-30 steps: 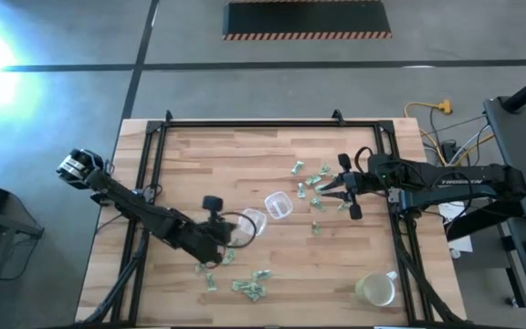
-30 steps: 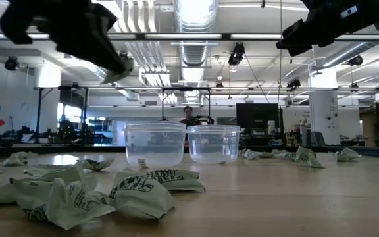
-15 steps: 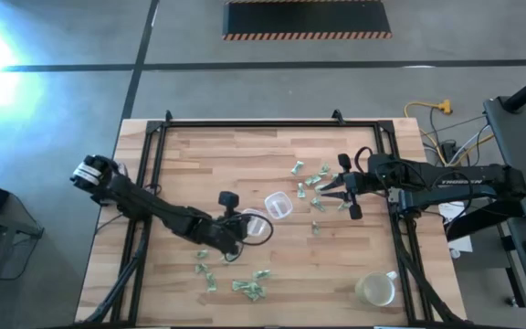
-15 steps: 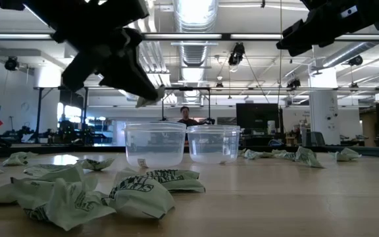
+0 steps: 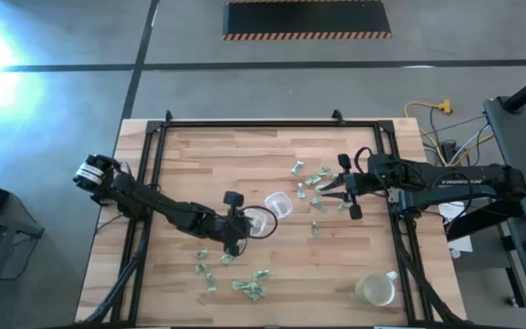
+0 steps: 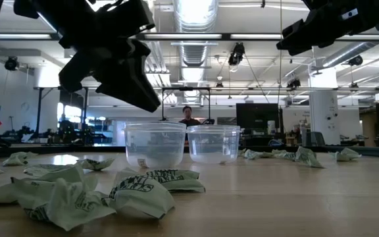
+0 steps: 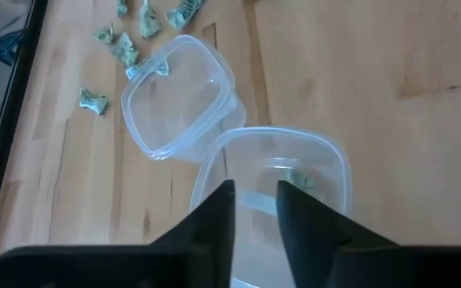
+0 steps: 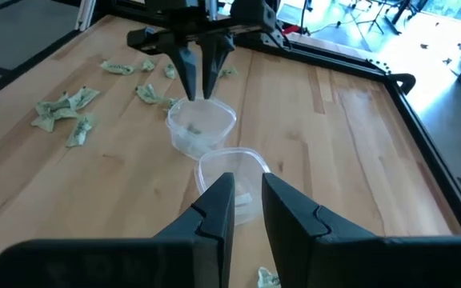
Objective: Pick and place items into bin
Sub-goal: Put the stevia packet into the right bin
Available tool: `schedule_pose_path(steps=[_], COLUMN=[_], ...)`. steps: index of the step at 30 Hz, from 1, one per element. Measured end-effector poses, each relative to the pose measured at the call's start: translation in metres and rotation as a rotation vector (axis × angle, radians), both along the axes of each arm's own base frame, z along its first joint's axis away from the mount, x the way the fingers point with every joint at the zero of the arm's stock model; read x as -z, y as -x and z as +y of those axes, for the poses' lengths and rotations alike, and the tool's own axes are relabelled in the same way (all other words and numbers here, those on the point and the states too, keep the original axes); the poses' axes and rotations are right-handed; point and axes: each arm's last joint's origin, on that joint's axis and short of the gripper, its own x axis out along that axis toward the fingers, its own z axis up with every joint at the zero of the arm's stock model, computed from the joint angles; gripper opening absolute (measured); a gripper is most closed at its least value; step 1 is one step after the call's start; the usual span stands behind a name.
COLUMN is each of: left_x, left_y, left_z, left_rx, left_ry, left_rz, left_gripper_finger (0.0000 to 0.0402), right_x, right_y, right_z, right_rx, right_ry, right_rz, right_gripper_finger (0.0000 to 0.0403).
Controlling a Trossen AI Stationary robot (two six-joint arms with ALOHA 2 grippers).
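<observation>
Two small clear tubs stand side by side mid-table: one [image 5: 261,222] under my left gripper, the other [image 5: 278,205] beside it. My left gripper [image 7: 254,192] hangs over the first tub [image 7: 326,152], fingers pointing down, slightly open and empty; it also shows in the right wrist view [image 8: 202,88]. One pale green-and-white wrapper piece [image 7: 302,182] lies inside that tub. More pieces lie loose on the table near its front [image 5: 245,288] and beside my right gripper [image 5: 310,183]. My right gripper [image 5: 318,190] waits above the table at the right, slightly open and empty.
A yellowish-white mug [image 5: 377,290] stands at the near right corner. A black frame [image 5: 158,137] runs round the wooden table top. Crumpled pieces [image 6: 91,197] lie close to the low camera, with bare wood between them and the tubs [image 6: 154,145].
My left gripper has moved toward the table's right edge and a little toward the far edge, coming lower over the left tub. The wrapper piece that showed at its fingertips half a second ago is no longer there; a piece lies in the tub.
</observation>
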Motion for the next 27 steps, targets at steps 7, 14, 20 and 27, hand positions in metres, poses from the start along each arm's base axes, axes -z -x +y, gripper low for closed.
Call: schedule_pose_path(steps=[7, 14, 20, 27], left_x=[-0.015, -0.043, -0.052, -0.048], left_y=[0.006, 0.022, 0.04, 0.054], left_z=[0.005, 0.009, 0.01, 0.012], left_rx=[-0.045, -0.075, -0.099, -0.154], left_ry=[-0.095, -0.055, -0.001, 0.033], left_rz=[-0.034, -0.123, -0.141, -0.074], left_gripper_finger=[0.0126, 0.0128, 0.0128, 0.0128], right_x=[0.012, 0.04, 0.055, 0.066], right_y=[0.001, -0.007, -0.017, -0.027], right_z=[0.0, -0.005, -0.006, -0.007], right_rx=[0.012, 0.182, 0.243, 0.343], right_ry=[-0.028, -0.013, -0.096, -0.211], right_rz=[0.123, 0.352, 0.439, 0.553], right_gripper_finger=[0.0057, 0.0057, 0.0081, 0.012])
